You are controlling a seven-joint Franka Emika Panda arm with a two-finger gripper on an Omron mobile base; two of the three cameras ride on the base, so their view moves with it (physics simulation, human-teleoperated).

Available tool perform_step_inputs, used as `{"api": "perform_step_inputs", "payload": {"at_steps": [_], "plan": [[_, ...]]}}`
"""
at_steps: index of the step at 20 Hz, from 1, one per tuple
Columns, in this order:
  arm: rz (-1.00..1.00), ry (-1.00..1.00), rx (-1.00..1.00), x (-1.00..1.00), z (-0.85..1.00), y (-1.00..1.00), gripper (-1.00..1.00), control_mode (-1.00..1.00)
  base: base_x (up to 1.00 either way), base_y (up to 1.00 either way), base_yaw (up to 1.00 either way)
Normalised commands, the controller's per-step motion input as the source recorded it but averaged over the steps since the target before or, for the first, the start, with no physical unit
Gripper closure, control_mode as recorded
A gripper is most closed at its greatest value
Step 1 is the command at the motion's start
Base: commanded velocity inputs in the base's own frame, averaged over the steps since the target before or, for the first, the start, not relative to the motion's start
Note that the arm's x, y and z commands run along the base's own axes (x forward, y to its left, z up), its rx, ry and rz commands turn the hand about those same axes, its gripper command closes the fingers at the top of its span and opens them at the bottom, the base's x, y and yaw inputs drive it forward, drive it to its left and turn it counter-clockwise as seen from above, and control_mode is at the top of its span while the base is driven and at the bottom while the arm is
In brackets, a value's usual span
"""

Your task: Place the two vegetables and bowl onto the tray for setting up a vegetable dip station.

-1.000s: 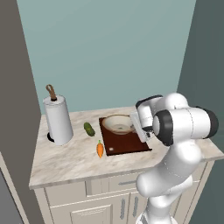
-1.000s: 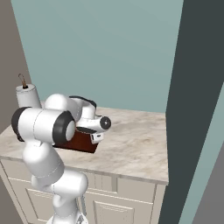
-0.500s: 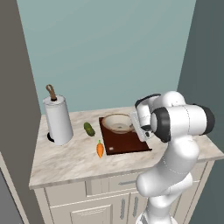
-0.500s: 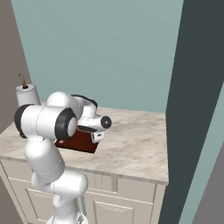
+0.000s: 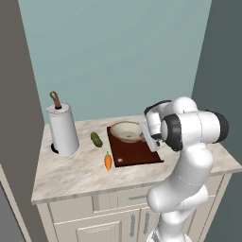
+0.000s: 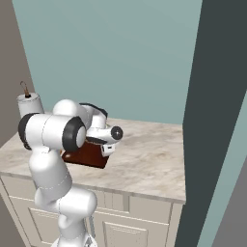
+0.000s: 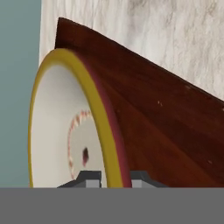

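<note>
Bowl [image 5: 126,132] sits at the far end of the tray [image 5: 137,152] in the left base view, apparently resting on the board, with the white arm's hand close against its right rim; cucumber [image 5: 96,139] and carrot [image 5: 108,161] lie on the marble counter [image 5: 71,172] left of the tray, between it and the paper towel roll [image 5: 63,129], neither yet on the board. From the right base view, mostly arm: tray [image 6: 89,154] peeks out below the forearm, bowl hidden, fingers hidden. In the hand view, bowl [image 7: 65,127] rim runs straight between the two dark fingertips [image 7: 89,177] of the gripper [image 7: 113,178], one tip inside the rim, one outside, tray [image 7: 166,127] wood beyond. Cannot tell whether pinching the rim or already slack. Best done, by my judgement: confirm full rest on the wood, spread the fingers wide, then lift straight off along the rim without dragging. Risk: a sideways pull tipping or sliding the bowl toward the tray edge.
</note>
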Motion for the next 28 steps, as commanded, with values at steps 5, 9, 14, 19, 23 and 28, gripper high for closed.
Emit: {"api": "perform_step_inputs", "payload": {"at_steps": [5, 9, 14, 19, 23, 28], "plan": [[-0.01, 0.00, 0.00, -0.05, -0.08, 0.00, 1.00, -1.00, 0.00, 0.00, 0.00], [-0.01, 0.00, 0.00, -0.10, -0.11, 0.00, -1.00, -1.00, 0.00, 0.00, 0.00], [-0.01, 0.00, 0.00, -0.04, 0.01, 0.00, -1.00, -1.00, 0.00, 0.00, 0.00], [0.00, 0.03, 0.00, -0.04, 0.07, -0.02, -1.00, -1.00, 0.00, 0.00, 0.00], [0.00, 0.11, 0.00, -0.08, 0.24, -0.05, -1.00, -1.00, 0.00, 0.00, 0.00], [-0.01, 0.19, -0.03, -0.10, 0.30, -0.10, -1.00, -1.00, 0.00, 0.00, 0.00]]}}
